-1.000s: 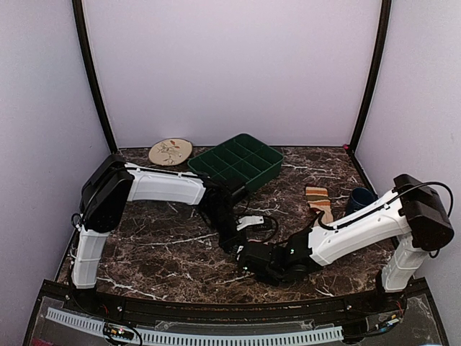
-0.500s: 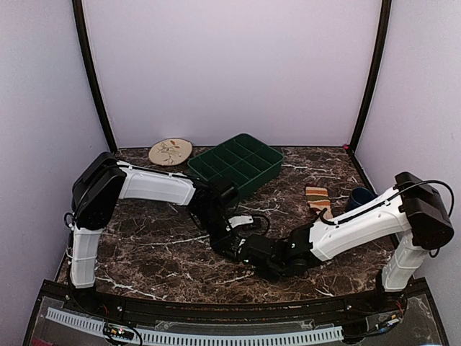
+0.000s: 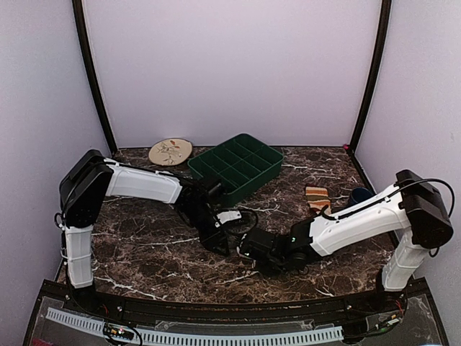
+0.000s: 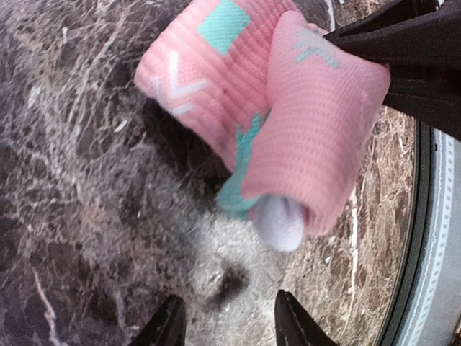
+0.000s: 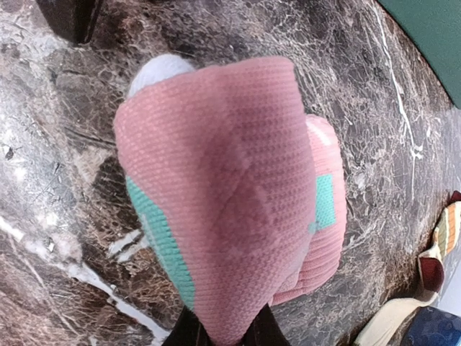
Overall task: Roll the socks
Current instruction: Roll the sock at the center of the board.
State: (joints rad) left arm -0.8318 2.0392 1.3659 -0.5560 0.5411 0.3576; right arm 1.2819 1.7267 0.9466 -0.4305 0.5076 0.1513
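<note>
The pink sock (image 4: 288, 108) with mint-green and white marks is folded over itself into a loose roll on the marble table. My right gripper (image 5: 223, 333) is shut on one end of the roll (image 5: 230, 194). Its black fingers show at the upper right of the left wrist view (image 4: 403, 58). My left gripper (image 4: 229, 324) is open and empty, a short way back from the roll. In the top view both grippers, left (image 3: 227, 244) and right (image 3: 248, 252), meet at the table's front middle and hide the pink sock. The tan sock (image 3: 318, 199) with its striped cuff lies flat at the right.
A green divided tray (image 3: 238, 164) stands at the back middle. A round beige patterned plate (image 3: 171, 151) lies at the back left. A dark blue object (image 3: 360, 196) sits right of the tan sock (image 5: 446, 234). The table's front rail (image 4: 432, 238) is close by.
The left gripper has shifted a little left. The left arm's shoulder has swung leftward, and the right gripper has held the sock roll almost still.
</note>
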